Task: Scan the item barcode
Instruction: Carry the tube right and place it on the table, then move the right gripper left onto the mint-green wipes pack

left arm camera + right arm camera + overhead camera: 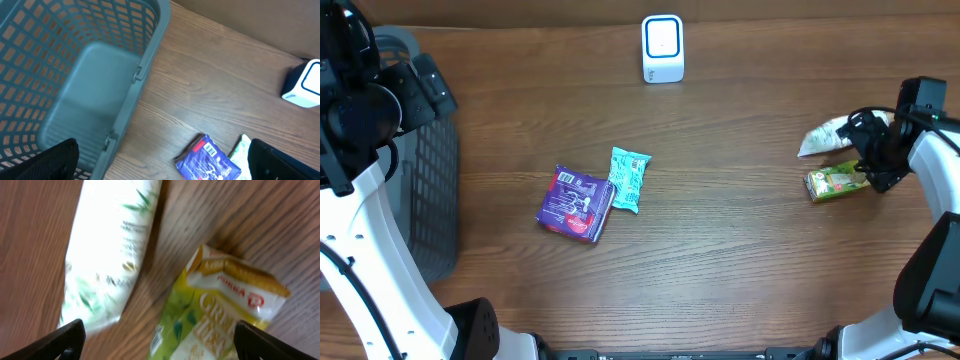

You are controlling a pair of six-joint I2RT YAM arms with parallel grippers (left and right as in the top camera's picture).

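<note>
Your right claw (160, 342) is spread wide, one finger at each lower corner of the wrist view, pinching nothing. The green packet (220, 310) lies flat on the desk (720, 260) between and just ahead of those fingers. Look at it closely: it is a yellow-green pouch printed with leaves. A white band with red lettering crosses its crimped top end, and large pale letters run down the face. A small pale panel with dark marks sits near its lower left edge, but it is too blurred for you to tell whether that is the barcode. Just beside it, angled away, lies a white pouch (110, 245) with green leaf print; the two are close, though you cannot tell if they touch. From overhead, both sit at the far right of the desk, well apart from the white scanner (662, 48) at the back edge. A purple packet (575, 203) and a teal packet (628, 178) lie touching near the middle. Your left claw (162, 160) is also spread and empty, hanging over the grey basket (150, 45).
</note>
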